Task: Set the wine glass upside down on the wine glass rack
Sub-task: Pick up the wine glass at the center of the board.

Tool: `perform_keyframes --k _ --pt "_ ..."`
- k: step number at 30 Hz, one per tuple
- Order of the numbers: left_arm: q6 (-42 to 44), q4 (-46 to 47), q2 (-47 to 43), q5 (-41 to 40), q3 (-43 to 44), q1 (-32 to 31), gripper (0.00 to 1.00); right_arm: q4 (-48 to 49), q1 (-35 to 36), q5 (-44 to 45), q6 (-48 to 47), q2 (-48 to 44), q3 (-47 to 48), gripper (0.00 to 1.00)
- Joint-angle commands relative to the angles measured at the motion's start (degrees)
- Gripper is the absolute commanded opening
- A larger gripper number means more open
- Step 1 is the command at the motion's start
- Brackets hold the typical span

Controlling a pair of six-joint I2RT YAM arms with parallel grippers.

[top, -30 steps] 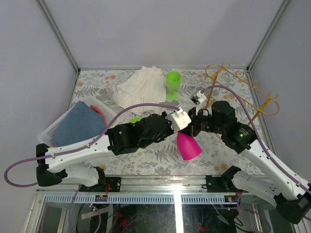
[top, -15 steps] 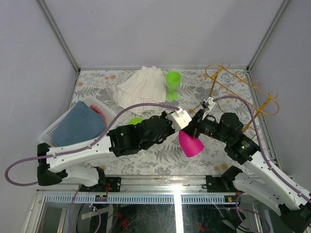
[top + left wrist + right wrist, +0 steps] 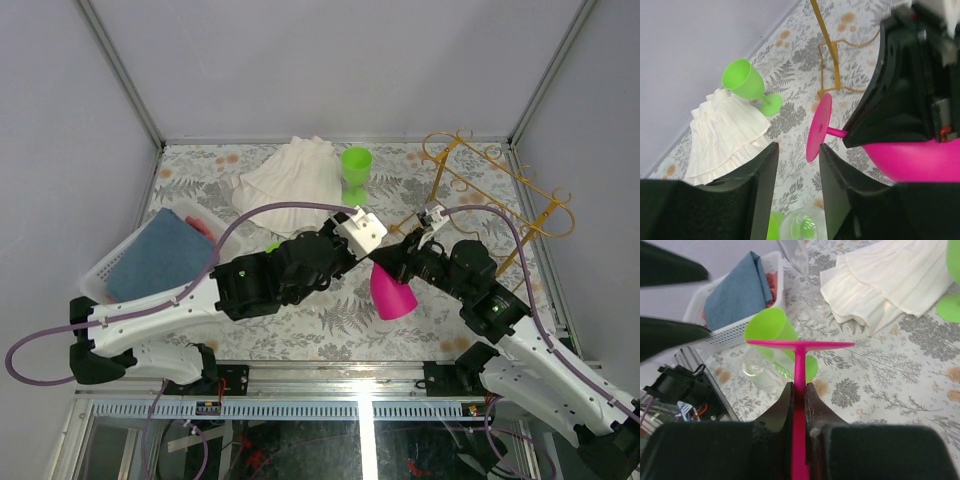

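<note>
One glass: pink wine glass point(image 3: 390, 295), pinched at the stem by my right claw point(image 3: 799, 390), foot leading so I can slide it onto a rail.
Left claw point(image 3: 797, 150): parted, empty, just beside the foot.
Rack point(image 3: 827, 50): beyond my right claw, well apart.

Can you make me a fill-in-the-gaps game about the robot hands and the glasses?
1. The right hand is shut on the pink plastic wine glass, gripping its thin ____.
2. The left hand has its jaws ____, holding nothing.
3. The upright plastic wine glass beside the white ruffled cloth is coloured ____.
Missing words: stem, open, green.
</note>
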Motion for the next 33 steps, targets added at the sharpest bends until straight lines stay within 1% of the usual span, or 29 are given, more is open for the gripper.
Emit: perform_keyframes --k 1,3,5,8,10,15,17,20,22,24,27,31,33 --pt "-2.10 3.40 -2.06 0.58 3.90 0.34 0.43 4.31 -0.20 5.33 -1.31 -2.96 -2.04 0.00" --pt "-2.86 3.60 -2.42 1.09 4.67 0.30 0.50 6.15 -0.18 6.89 -1.98 -4.63 -4.05 0.00" --pt "-3.74 3.76 -2.50 0.59 5.59 0.52 0.56 10.09 -0.17 7.48 -3.34 -6.58 -7.04 0.00" --pt "-6.06 2.66 -1.47 1.68 8.00 2.45 0.60 17.51 -0.15 9.03 -5.55 -9.93 -12.84 0.00" --pt "-8.82 1.62 -0.91 5.47 9.48 5.84 0.61 21.87 -0.18 10.92 -8.26 -11.75 -16.32 0.00" --pt "-16.04 0.94 0.91 16.19 11.90 17.39 0.63 30.99 -0.14 15.55 -16.66 -14.22 -22.43 0.00" --pt "-17.50 1.31 1.67 18.14 12.69 20.17 0.64 33.01 -0.18 18.12 -18.53 -14.32 -23.45 0.00" --pt "-18.48 1.57 2.79 19.71 13.55 22.71 0.64 39.66 -0.19 22.73 -20.20 -14.04 -25.96 0.00" --pt "-18.36 2.30 2.67 19.60 12.24 23.35 0.66 44.19 -0.23 23.67 -22.37 -13.11 -26.70 0.00" --pt "-18.10 3.66 1.75 18.52 9.59 23.89 0.69 47.70 -0.22 21.20 -26.53 -11.14 -26.78 0.00" --pt "-17.71 5.26 0.66 16.39 6.61 24.09 0.73 52.43 -0.18 23.57 -28.34 -7.10 -25.68 0.00" --pt "-18.02 6.52 -0.61 14.13 4.07 25.00 0.79 63.80 -0.23 26.35 -28.82 1.43 -24.51 0.00" --pt "-19.07 7.26 -1.29 13.92 2.75 26.11 0.81 71.03 -0.18 27.41 -29.51 6.66 -23.93 0.00"
